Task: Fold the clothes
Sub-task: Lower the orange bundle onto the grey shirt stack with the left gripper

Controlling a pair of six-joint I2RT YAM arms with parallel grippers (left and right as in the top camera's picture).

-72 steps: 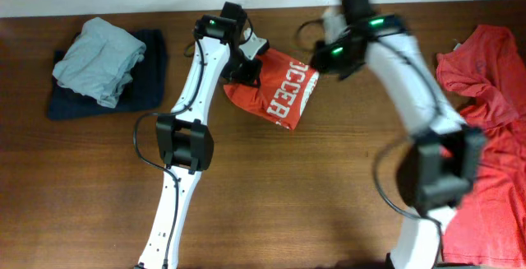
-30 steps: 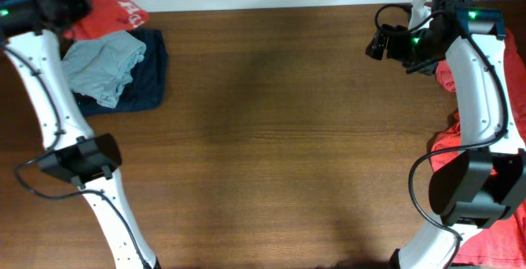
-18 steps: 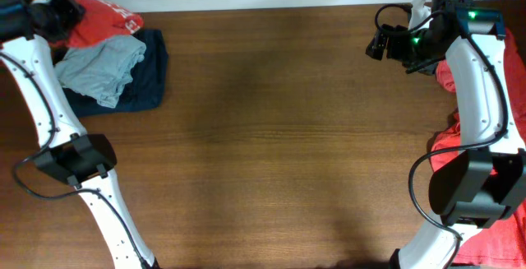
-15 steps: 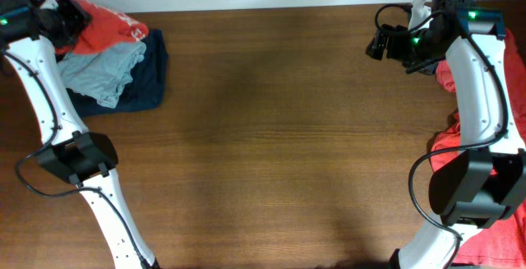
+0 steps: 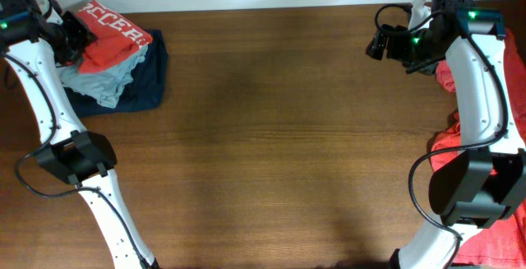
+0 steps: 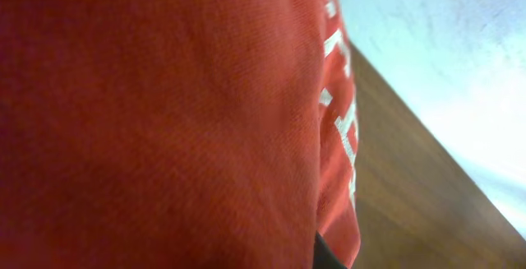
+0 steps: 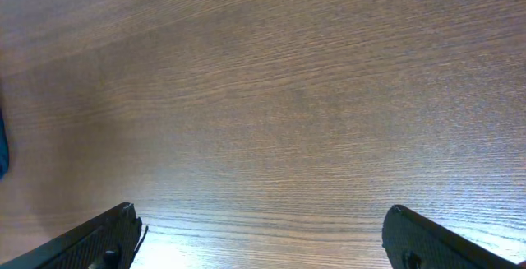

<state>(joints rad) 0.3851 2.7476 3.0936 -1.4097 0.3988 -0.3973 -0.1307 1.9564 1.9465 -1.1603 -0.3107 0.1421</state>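
Note:
A folded orange-red T-shirt (image 5: 111,34) with white lettering lies on top of the pile at the table's far left corner. My left gripper (image 5: 72,32) is at its left edge, shut on the cloth. The left wrist view is filled by this T-shirt (image 6: 164,113), with its white letters (image 6: 341,117) along the edge; my own fingers are hidden there. More red clothes (image 5: 444,78) lie unfolded at the right edge, behind my right arm. My right gripper (image 5: 380,44) hangs over bare wood at the far right, open (image 7: 263,244), with nothing between its fingers.
Under the red T-shirt sit a folded grey garment (image 5: 103,76) and a dark navy one (image 5: 152,80). More red cloth (image 5: 497,244) spreads toward the near right corner. A white wall (image 6: 460,47) runs along the table's back edge.
My left gripper has brought the folded red T-shirt from the back middle of the table onto the grey garment, lettering now face up. The right arm has moved away to the right and opened its gripper.

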